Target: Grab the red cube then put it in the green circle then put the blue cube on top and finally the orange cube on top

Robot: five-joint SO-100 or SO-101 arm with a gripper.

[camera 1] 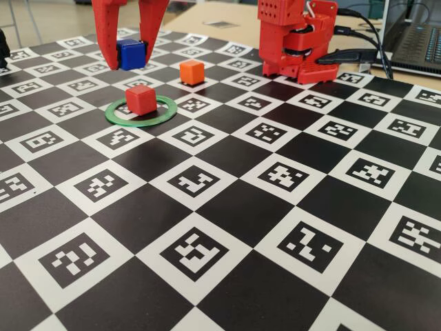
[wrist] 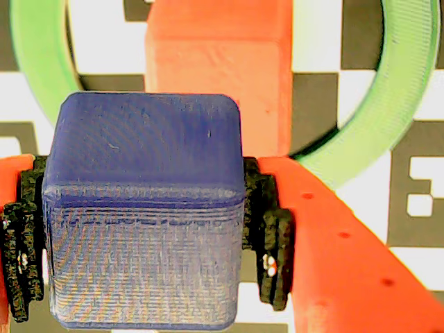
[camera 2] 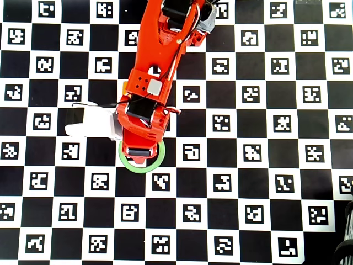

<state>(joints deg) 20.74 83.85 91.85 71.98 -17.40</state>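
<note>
Carrying blue cube [camera 1: 130, 54] | hand [camera 1: 131, 55] clamped on it | red cube [camera 1: 140, 98] in green circle [camera 1: 164, 114] sits below, slightly forward in wrist view | lower onto it

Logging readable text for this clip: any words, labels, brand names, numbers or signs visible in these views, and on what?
None can be read.
The checkered board carries only square black-and-white code patterns, no letters or digits.
The blue cube in the end effector, the red cube, the orange cube and the green ring are unmarked.
The laptop at the back shows no legible print.
</note>
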